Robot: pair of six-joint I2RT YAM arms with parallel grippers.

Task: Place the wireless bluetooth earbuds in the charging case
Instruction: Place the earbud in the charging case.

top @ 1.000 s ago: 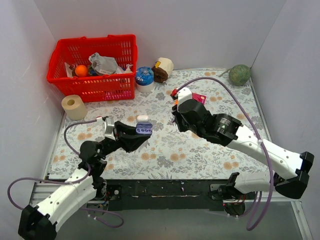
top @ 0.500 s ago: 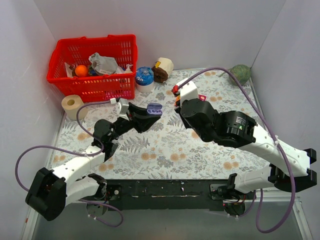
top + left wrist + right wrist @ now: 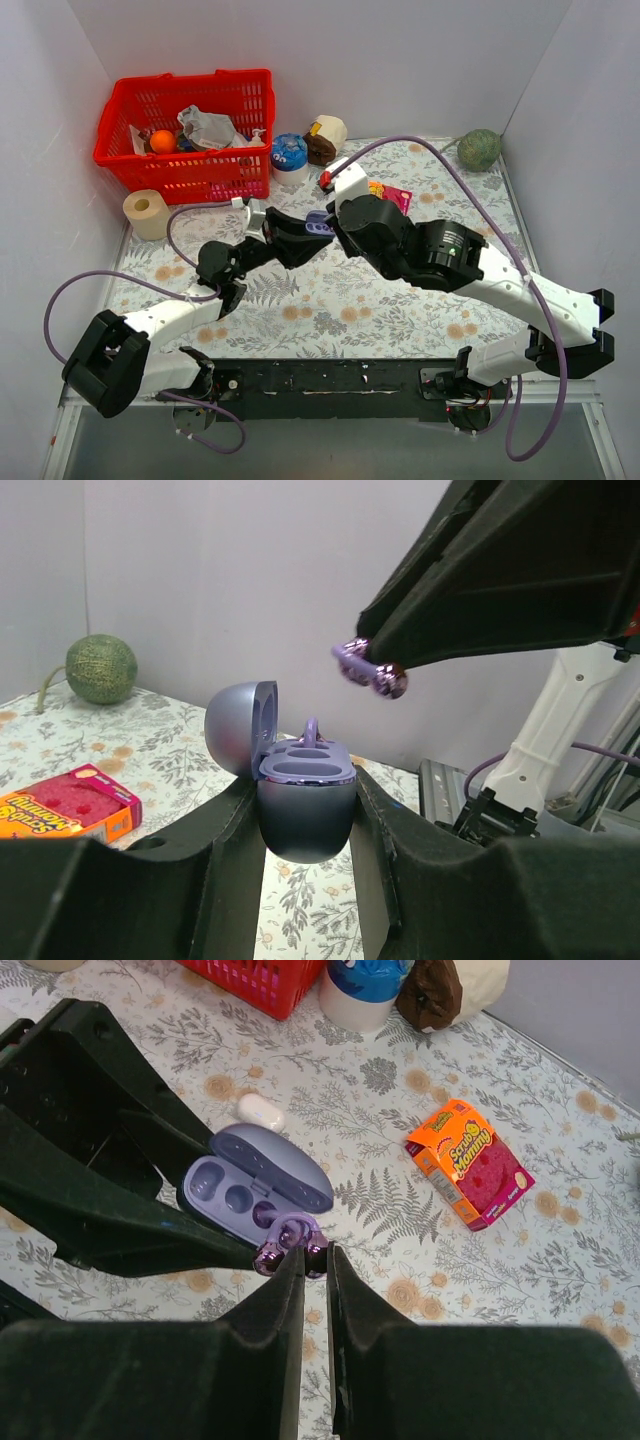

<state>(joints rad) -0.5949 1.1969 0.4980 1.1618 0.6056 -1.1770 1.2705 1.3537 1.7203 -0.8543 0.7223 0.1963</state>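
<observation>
My left gripper (image 3: 305, 792) is shut on the purple charging case (image 3: 305, 800), which it holds off the table with its lid (image 3: 238, 726) open. A small purple loop (image 3: 310, 728) stands up from the far side of the case's tray. My right gripper (image 3: 315, 1252) is shut on a purple earbud (image 3: 290, 1244), pinched at its fingertips. In the left wrist view that earbud (image 3: 370, 670) hangs just above and right of the case. From the top, both grippers meet at the case (image 3: 318, 224) over the middle of the table.
A small white oval object (image 3: 262, 1110) lies on the cloth beyond the case. An orange sponge box (image 3: 392, 195) lies right of the grippers. At the back stand a red basket (image 3: 185, 135), a paper roll (image 3: 148, 213), a blue-lidded tub (image 3: 290, 155) and a green melon (image 3: 479, 149).
My left arm lifted the case and carried it away from the near edge and to the right. My right gripper rose and came close to the case.
</observation>
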